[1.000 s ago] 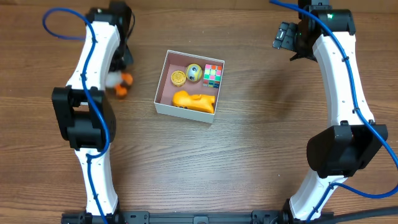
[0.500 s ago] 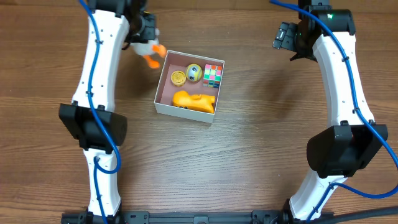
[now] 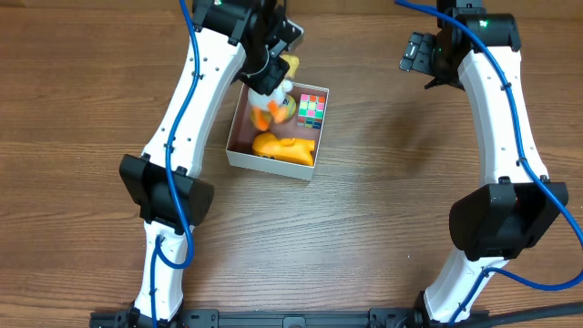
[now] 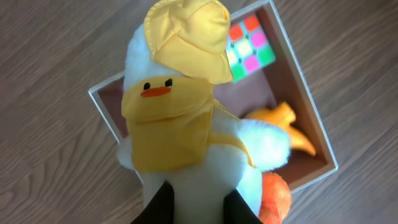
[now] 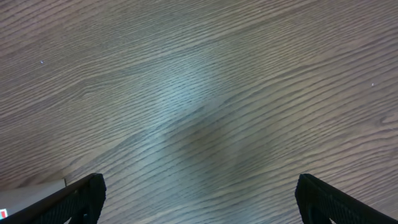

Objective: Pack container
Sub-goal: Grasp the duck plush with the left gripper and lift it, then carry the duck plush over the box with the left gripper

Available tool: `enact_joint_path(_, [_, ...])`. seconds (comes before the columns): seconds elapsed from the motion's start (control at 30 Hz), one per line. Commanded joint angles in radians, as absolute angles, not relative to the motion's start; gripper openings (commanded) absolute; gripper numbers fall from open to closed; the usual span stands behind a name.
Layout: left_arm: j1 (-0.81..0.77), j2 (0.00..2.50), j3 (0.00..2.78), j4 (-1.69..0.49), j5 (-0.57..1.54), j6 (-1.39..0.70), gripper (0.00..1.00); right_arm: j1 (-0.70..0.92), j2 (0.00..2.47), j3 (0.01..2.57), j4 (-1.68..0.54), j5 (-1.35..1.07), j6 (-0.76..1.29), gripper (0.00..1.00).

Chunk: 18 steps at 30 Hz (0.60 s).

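Duck toy [image 4: 186, 124] hangs pinched in left end effector [image 4: 198, 208] over container [image 4: 283, 84]; right end effector [image 5: 199, 186] gapes open.

A brown wooden table [image 3: 383, 210] is filling every view from edge to edge, its fine, streaky grain running nearly left to right in the overhead view and slanting across both wrist views. Soft, even light is falling on it from above, spreading a pale, washed-out sheen over the wood in the right wrist view and leaving only faint, blurred shadows.
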<state>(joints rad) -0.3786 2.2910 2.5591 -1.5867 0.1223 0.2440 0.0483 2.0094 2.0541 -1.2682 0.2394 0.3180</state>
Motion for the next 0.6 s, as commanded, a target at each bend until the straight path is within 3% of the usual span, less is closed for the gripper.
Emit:
enact_joint_path(0.0, [-0.38,2.274,2.571,-1.613,0.077,0.284,0.18,0.05,2.0,2.055,-1.262,0.242,0.327,1.0])
enact_joint_path(0.33, [-0.392,2.274,2.555,-1.642,0.077,-0.015,0.09,0.05,2.0,2.055,-1.262,0.242,0.327,1.0])
enact_joint_path(0.57, [-0.434,2.274,2.555,-1.577,0.076,-0.608,0.09,0.05,2.0,2.055,-1.262,0.242,0.327,1.0])
